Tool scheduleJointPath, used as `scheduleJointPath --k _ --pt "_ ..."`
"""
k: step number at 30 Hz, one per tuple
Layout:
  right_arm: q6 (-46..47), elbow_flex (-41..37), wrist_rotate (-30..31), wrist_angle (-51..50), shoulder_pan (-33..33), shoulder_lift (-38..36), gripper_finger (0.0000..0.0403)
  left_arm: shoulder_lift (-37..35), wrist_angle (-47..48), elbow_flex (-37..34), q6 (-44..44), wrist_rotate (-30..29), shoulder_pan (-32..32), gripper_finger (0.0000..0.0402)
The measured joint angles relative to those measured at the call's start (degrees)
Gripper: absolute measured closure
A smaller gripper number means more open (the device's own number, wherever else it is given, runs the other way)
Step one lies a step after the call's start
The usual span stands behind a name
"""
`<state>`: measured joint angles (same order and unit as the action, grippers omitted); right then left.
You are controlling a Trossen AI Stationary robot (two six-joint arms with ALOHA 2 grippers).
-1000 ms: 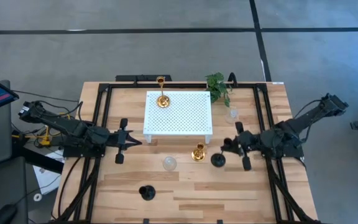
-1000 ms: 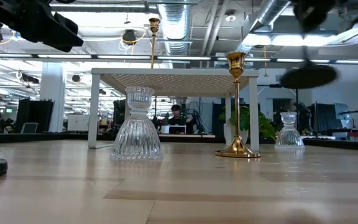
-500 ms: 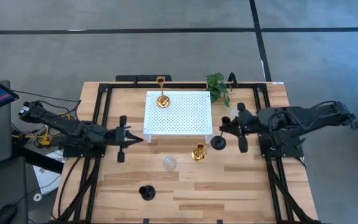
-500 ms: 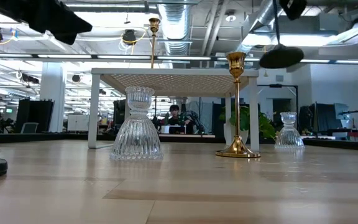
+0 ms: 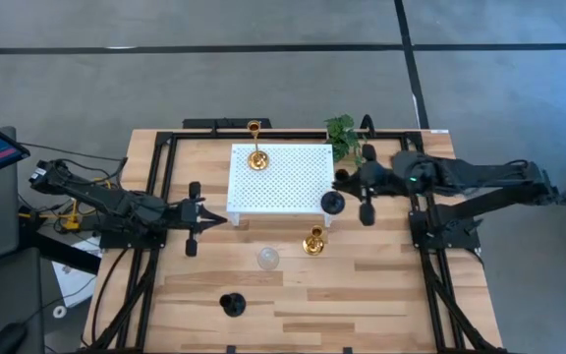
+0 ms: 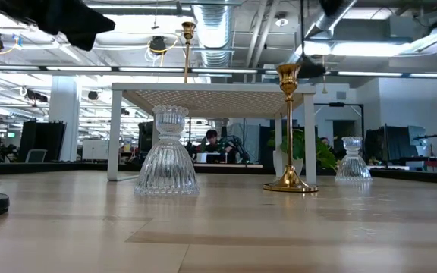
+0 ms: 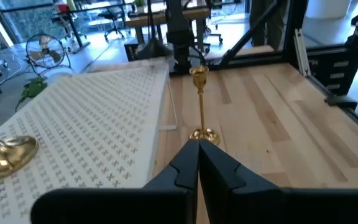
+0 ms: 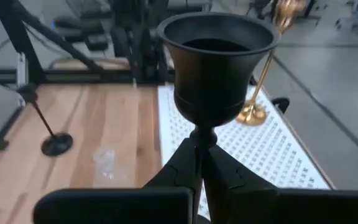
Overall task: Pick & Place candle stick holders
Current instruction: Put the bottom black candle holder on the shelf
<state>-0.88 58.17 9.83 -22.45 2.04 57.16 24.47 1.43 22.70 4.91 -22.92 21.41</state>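
My right gripper [image 5: 346, 183] is shut on a tall black candle stick holder [image 5: 332, 203] by the right near corner of the white perforated stand [image 5: 281, 180]. My left gripper [image 5: 209, 219] is shut and empty, above the table left of the stand. One gold holder [image 5: 255, 157] stands on the stand's far left part. Another gold holder [image 5: 312, 241] stands on the table in front of the stand. A clear glass holder [image 5: 267, 259] and a black holder [image 5: 232, 304] stand nearer. A second glass holder [image 6: 353, 159] shows in the low view. My right gripper pinches the black holder's slim stem [image 8: 202, 139] just below its cup [image 8: 216, 62] between its two fingers. The fingers come about level from the table's right side and lie across the stem. The holder hangs upright, its round base [image 6: 310, 70] lifted clear, above the stand's top.
A small green plant [image 5: 342, 133] stands at the far edge, right of the stand. Black frame rails [image 5: 160, 197] run along the table's left and right sides. Bare wood lies at the near right [image 5: 381, 305].
My right gripper has gone up and toward the table's far and left edges, carrying the black holder from beside the gold holder on the table to the stand's right near corner. The holder has stayed upright and clear of the table.
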Motion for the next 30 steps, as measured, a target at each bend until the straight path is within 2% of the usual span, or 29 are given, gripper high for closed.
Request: scheduleJointPath --k 6,12,17,25,30 --pt "-3.35 -0.02 -9.90 4.07 -10.32 5.76 0.0403 0.02 -0.88 0.00 5.36 -0.40 0.00 0.0389" --pt "-5.27 -0.02 -19.83 9.76 -19.47 6.15 0.0403 0.02 -1.09 0.00 5.40 -1.07 0.00 0.0389" --pt "-5.27 0.01 -25.77 12.74 -25.72 7.27 0.0403 0.00 -1.10 0.00 5.40 -1.07 0.00 0.0389" --pt "-5.27 -0.03 -30.74 19.16 -31.08 13.54 0.0403 0.02 -1.40 0.00 5.38 -1.07 0.00 0.0389" --pt "-5.28 1.73 -32.59 18.31 -33.88 15.76 0.0403 0.00 -1.44 0.00 5.38 -1.07 0.00 0.0389"
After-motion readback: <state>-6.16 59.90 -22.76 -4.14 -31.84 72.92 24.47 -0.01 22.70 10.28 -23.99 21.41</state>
